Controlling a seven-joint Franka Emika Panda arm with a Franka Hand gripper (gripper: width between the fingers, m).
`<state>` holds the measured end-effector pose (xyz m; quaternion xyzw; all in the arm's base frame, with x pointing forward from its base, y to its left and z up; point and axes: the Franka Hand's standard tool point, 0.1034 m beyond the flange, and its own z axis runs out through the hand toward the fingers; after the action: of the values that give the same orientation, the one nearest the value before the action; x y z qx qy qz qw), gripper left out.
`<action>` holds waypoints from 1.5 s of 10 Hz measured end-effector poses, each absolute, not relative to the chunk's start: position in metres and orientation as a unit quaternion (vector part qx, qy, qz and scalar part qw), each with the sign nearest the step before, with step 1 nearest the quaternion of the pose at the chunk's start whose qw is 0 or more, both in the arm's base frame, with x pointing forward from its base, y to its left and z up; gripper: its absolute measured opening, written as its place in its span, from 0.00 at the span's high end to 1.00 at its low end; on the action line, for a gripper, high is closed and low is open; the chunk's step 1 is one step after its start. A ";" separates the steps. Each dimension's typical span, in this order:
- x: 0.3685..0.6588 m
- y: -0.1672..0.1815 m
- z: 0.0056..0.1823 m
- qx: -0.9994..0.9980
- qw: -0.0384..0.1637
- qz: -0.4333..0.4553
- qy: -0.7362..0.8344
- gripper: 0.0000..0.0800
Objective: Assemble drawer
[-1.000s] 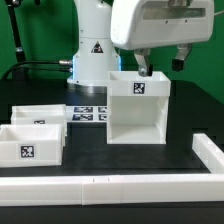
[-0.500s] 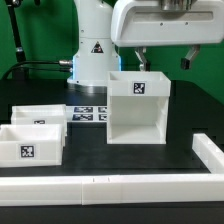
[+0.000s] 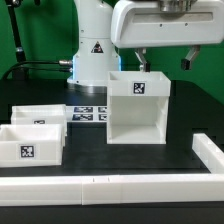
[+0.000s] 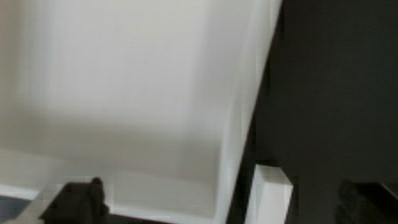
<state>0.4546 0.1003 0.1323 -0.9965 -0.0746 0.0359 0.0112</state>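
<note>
The drawer's big white housing (image 3: 138, 108) stands open-fronted in the middle of the black table, with a square tag on its upper front. Two small white trays (image 3: 31, 141) (image 3: 40, 116) lie on the exterior view's left. My gripper (image 3: 165, 64) hangs just above the housing's top, open, with one finger (image 3: 143, 65) over the housing's inside and the other (image 3: 187, 62) outside its right wall. In the wrist view the gripper (image 4: 221, 203) straddles that white wall (image 4: 249, 110), and both dark fingertips stay clear of it. Nothing is held.
The marker board (image 3: 88, 112) lies flat behind the trays, by the robot's base (image 3: 92, 55). A long low white rail (image 3: 110, 184) runs along the front edge and turns up along the exterior view's right (image 3: 208, 150).
A second ago the gripper head sat a little higher and turned differently; it has dropped slightly and squared up above the housing. Since half a second ago nothing has moved.
</note>
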 end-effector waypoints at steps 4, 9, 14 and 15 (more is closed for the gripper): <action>0.435 0.099 0.115 -0.998 0.030 0.056 0.018 0.19; 0.426 0.104 0.097 -0.996 0.033 0.071 0.039 0.30; 0.426 0.104 0.097 -0.996 0.033 0.071 0.039 0.95; 0.426 0.104 0.097 -0.996 0.033 0.071 0.039 0.95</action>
<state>0.4261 0.1044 0.0972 -0.9961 0.0394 0.0711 0.0331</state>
